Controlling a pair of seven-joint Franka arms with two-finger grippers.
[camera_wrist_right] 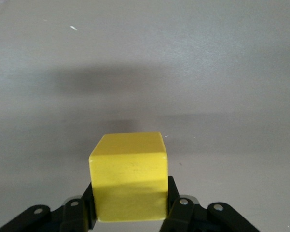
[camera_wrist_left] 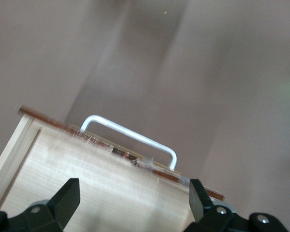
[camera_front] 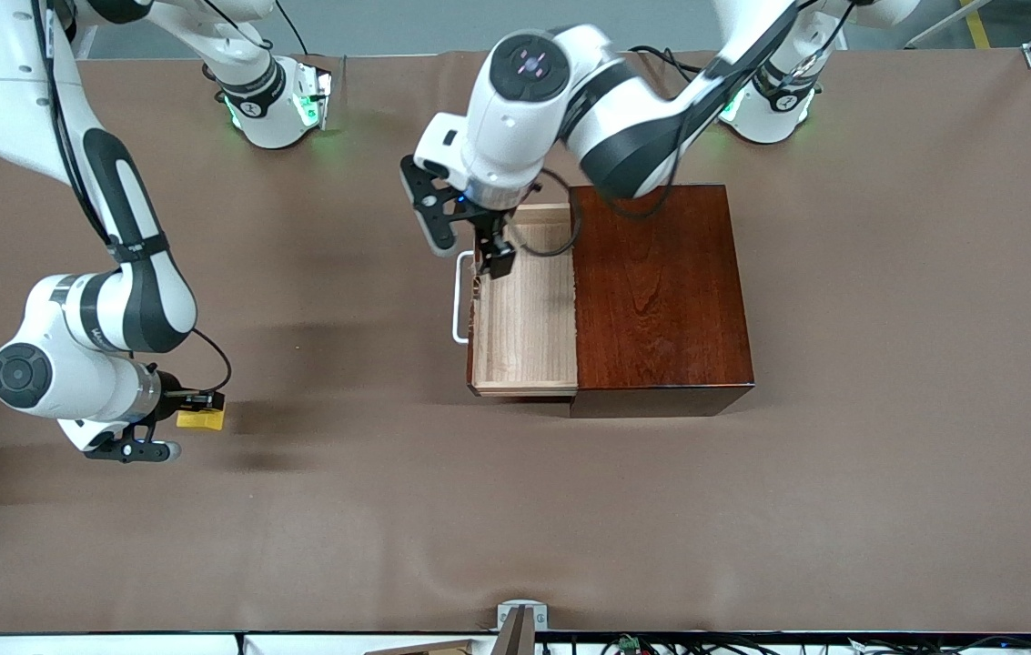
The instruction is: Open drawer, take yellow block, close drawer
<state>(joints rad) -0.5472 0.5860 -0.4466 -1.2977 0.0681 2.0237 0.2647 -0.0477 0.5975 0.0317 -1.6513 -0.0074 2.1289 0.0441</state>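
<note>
The reddish-brown wooden box (camera_front: 661, 291) stands mid-table. Its pale-wood drawer (camera_front: 526, 314) is pulled out toward the right arm's end and looks empty; the white bar handle (camera_front: 459, 298) is on its front. My left gripper (camera_front: 493, 257) is open, over the drawer's front edge near the handle; the left wrist view shows the drawer floor (camera_wrist_left: 96, 179) and handle (camera_wrist_left: 130, 135) between its spread fingers (camera_wrist_left: 67, 198). My right gripper (camera_front: 199, 407) is shut on the yellow block (camera_front: 200, 418), low over the brown cloth at the right arm's end. The block (camera_wrist_right: 129, 176) fills the right wrist view between the fingers.
The table is covered with a brown cloth (camera_front: 888, 382). The arm bases stand along the table's edge farthest from the front camera. A small metal bracket (camera_front: 520, 617) sits at the table's near edge.
</note>
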